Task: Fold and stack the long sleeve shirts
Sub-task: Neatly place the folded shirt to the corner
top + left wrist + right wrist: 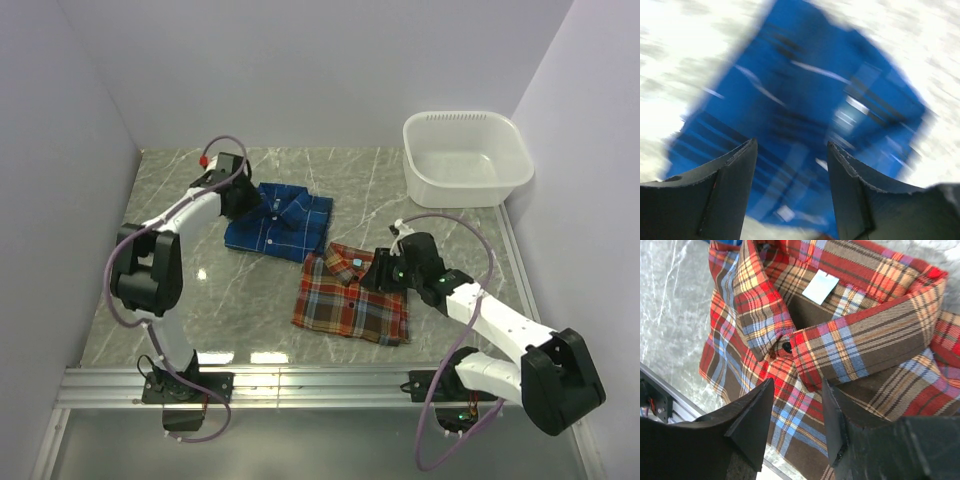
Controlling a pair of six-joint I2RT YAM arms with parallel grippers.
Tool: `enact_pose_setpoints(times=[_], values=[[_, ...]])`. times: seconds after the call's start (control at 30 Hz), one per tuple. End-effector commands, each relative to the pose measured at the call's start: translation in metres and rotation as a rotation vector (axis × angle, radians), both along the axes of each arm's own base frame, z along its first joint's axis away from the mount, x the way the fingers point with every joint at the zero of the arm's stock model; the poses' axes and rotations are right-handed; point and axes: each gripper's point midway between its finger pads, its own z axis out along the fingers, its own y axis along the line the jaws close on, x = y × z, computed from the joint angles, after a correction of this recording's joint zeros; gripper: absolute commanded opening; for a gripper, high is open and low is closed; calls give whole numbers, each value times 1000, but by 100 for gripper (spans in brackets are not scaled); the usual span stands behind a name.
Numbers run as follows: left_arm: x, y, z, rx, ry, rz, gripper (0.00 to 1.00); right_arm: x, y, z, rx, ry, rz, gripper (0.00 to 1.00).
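Observation:
The blue plaid shirt point(282, 220) lies folded on the table at centre left. My left gripper point(243, 199) hovers at its left edge, open and empty. The left wrist view is blurred and shows the blue shirt point(805, 115) beyond the left gripper point(792, 147). The red-orange plaid shirt point(345, 296) lies folded to the right and nearer, its far corner touching the blue one. My right gripper point(378, 270) is over its right collar side, open and empty. The right wrist view shows the collar, a white label and the red shirt point(840, 335) under the right gripper point(797, 387).
A white plastic tub point(466, 158) stands empty at the back right. The grey marble table point(200, 280) is walled left, back and right. A metal rail point(300, 385) runs along the near edge; it also shows in the right wrist view point(670, 400).

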Motion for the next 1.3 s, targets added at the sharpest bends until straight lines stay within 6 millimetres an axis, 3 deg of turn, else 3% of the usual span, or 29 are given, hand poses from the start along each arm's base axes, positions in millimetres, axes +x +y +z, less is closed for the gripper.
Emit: enact_pose_setpoints(times=[0.0,0.13,0.27,0.37,0.5,0.57,0.6,0.67,0.7,0.8,0.87,0.9,0.93,1.0,1.03,1.1,1.13,1.27], values=[[3,28,-39,22,74,41,63,5,14,15,27,-26,34,49],[1,40,-73,-18,142,116,63,3,18,10,8,-11,48,49],[-23,70,-101,-48,206,260,62,5,20,8,-12,-8,52,48],[-37,89,-105,-102,197,348,63,9,21,2,-30,8,49,48],[-42,91,-87,-138,160,347,68,16,18,-6,-77,32,20,48],[-42,84,-60,-174,102,304,73,18,15,-4,-90,24,12,48],[-41,80,-38,-197,49,277,77,22,12,4,-91,-6,-10,49],[-46,75,-16,-204,15,222,83,23,5,11,-109,-26,-34,51],[-53,72,2,-194,-10,196,86,26,4,26,-98,-65,-50,52],[-70,50,38,-178,-79,42,94,35,-15,49,-126,-133,-141,64],[-91,34,40,-149,-59,-47,97,38,-32,54,-166,-140,-207,79],[-105,11,48,-147,-72,-129,98,43,-40,63,-172,-158,-243,83],[-118,0,45,-138,-55,-179,98,46,-47,65,-189,-160,-267,89],[-152,-38,35,-170,-20,-318,99,49,-61,66,-231,-152,-320,91],[-170,-48,19,-188,29,-350,99,51,-70,64,-240,-136,-359,95],[-199,-82,12,-259,64,-481,99,51,-78,55,-242,-85,-396,96],[-214,-88,0,-271,107,-504,99,53,-87,50,-242,-58,-424,97],[-244,-110,-18,-273,163,-634,100,52,-94,27,-202,34,-436,97]])
